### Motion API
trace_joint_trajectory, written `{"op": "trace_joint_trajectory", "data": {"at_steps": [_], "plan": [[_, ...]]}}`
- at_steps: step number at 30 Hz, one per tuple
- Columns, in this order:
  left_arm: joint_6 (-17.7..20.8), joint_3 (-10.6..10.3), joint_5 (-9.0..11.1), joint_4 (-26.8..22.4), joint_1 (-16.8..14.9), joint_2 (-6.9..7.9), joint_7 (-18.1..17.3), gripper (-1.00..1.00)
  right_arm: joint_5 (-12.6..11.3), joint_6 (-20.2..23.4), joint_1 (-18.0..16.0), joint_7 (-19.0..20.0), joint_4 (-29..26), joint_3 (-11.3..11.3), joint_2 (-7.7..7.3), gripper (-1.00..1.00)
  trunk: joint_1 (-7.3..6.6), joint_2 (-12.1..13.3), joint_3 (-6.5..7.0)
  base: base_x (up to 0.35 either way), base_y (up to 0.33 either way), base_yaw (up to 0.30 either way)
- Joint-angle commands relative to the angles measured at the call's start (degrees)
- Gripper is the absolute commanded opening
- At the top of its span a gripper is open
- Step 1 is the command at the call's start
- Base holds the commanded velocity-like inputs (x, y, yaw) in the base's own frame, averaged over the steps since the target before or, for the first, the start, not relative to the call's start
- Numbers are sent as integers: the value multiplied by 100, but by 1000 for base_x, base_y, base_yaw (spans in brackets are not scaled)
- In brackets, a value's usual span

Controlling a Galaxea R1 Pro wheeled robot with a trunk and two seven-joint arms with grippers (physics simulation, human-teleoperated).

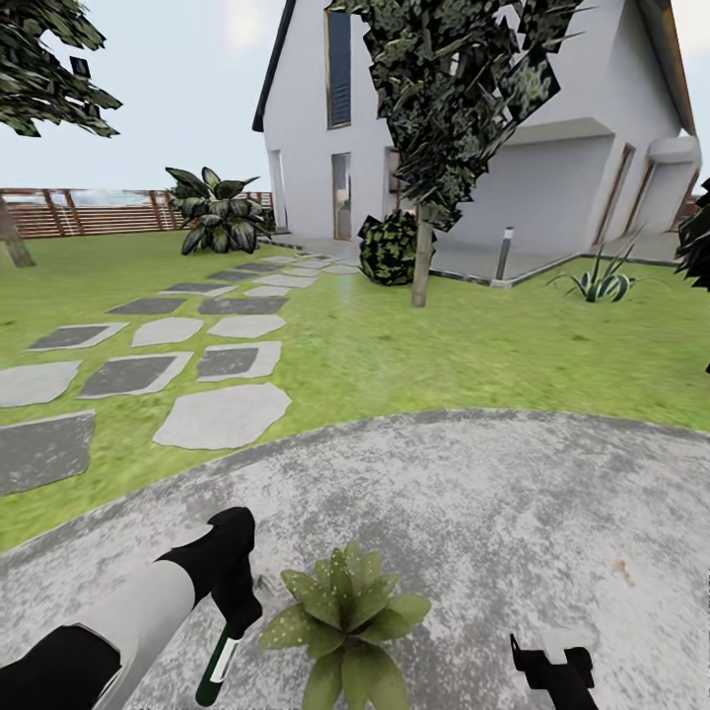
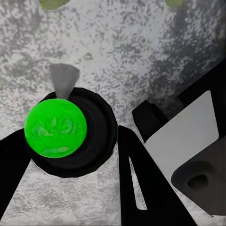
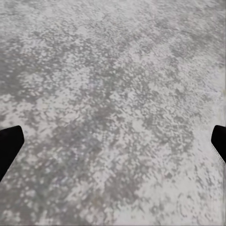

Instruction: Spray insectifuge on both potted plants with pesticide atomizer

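beside the potted plant [image 1: 345,616], left hand [image 1: 232,616] clamps the pesticide atomizer [image 2: 70,132]; right hand [image 3: 113,141] spread apart

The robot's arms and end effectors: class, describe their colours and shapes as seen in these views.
The left arm has a pale grey sleeve-like segment between glossy black sections. The left end effector is black, with angular black fingers and a grey-white plate. The right end effector is black and blocky, with dark fingertips.

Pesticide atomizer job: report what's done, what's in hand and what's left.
Done: the left claw has the pesticide atomizer off the ground, clamped around it. In hand: it hangs beside one potted plant on the patio, whose leaves show a few whitish specks. Left: fuller cover here, then the second plant. The right claw hangs open.
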Motion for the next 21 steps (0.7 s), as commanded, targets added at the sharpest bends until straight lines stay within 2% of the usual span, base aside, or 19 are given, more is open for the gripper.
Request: {"op": "trace_joint_trajectory", "data": {"at_steps": [1,6,18,21], "plan": [[43,-9,-48,-12,0,5,-55,-100,59,-27,-6,-17,10,-33,3,100,-1,-3,-6,7,-271,31],[45,-8,-46,-12,2,13,-40,-100,57,-27,-6,-17,10,-33,3,100,-1,-3,-6,11,-271,62],[46,-1,-44,-13,-7,22,-35,-100,66,-27,-6,-17,14,-33,3,100,-1,-3,-6,95,-272,268],[46,0,-47,-12,-7,32,-29,-100,66,-27,-6,-17,11,-33,3,100,-1,-3,-6,-84,-232,276]]}}
